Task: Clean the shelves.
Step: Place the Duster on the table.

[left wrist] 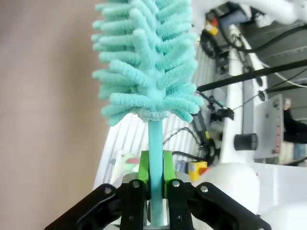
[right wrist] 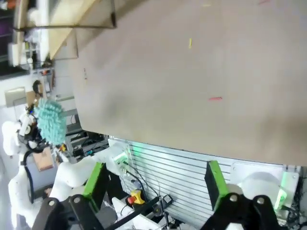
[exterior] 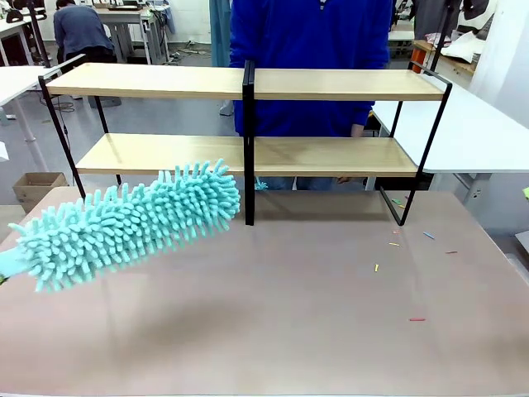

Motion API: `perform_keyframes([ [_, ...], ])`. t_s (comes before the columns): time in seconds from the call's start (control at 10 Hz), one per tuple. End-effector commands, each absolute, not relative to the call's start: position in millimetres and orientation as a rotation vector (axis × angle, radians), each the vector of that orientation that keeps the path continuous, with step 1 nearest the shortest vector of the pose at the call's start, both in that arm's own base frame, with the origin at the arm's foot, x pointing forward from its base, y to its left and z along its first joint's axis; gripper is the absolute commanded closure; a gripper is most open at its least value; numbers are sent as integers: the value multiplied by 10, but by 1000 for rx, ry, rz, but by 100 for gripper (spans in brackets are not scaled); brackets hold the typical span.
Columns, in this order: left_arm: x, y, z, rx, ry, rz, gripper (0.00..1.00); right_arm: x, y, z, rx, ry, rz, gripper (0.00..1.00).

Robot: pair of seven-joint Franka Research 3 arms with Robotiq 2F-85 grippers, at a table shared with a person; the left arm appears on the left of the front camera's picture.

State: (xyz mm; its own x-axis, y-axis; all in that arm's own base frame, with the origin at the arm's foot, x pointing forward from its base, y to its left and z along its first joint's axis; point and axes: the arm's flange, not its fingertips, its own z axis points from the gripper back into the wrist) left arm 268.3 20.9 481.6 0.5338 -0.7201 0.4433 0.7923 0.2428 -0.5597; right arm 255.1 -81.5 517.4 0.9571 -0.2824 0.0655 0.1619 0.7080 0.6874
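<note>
Fluffy and blue-green, the duster (exterior: 124,223) hangs closest to us, low over the big brown table (exterior: 289,314) on the robot's left side. Its thin handle (left wrist: 155,158) is pinched tight between the green pads (left wrist: 143,168) of the left gripper (left wrist: 155,175), so that gripper is closed on the duster. The duster's long body points up and away, toward the middle of the shelves (exterior: 248,153). Its fuzzy tip is in the air over the table, well short of the shelves. The tip is not touching the board yet. The shelves stand across the far part of the table, and their long boards run side to side. So the duster lies at a slant to the boards, not along them. A person in a blue top (exterior: 310,50) stands right behind the shelves. The right gripper (right wrist: 156,184) is wide open and holds nothing, and it hangs back off the near edge of the table. The left arm is the near one, and it has the tool. I think the next move is to push the tip further in over the lower board and sweep sideways along it. Some tiny colored bits (exterior: 397,244) lie on the table, to the right.
</note>
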Motion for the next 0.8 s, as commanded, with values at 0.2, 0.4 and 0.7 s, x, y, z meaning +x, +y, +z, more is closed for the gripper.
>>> perform_keyframes([
  [0.2, 3229, -331, 4500, -672, 6, -1350, 87, 2704, -1029, 4860, 972, -125, -358, 0],
  [0.4, 3412, -671, 4279, -593, 65, -1383, 87, 2718, -754, 5012, 870, -122, -236, 0],
  [0.7, 3502, -761, 4150, -501, 74, -1420, 87, 2718, -754, 5012, 870, -122, -236, 0],
])
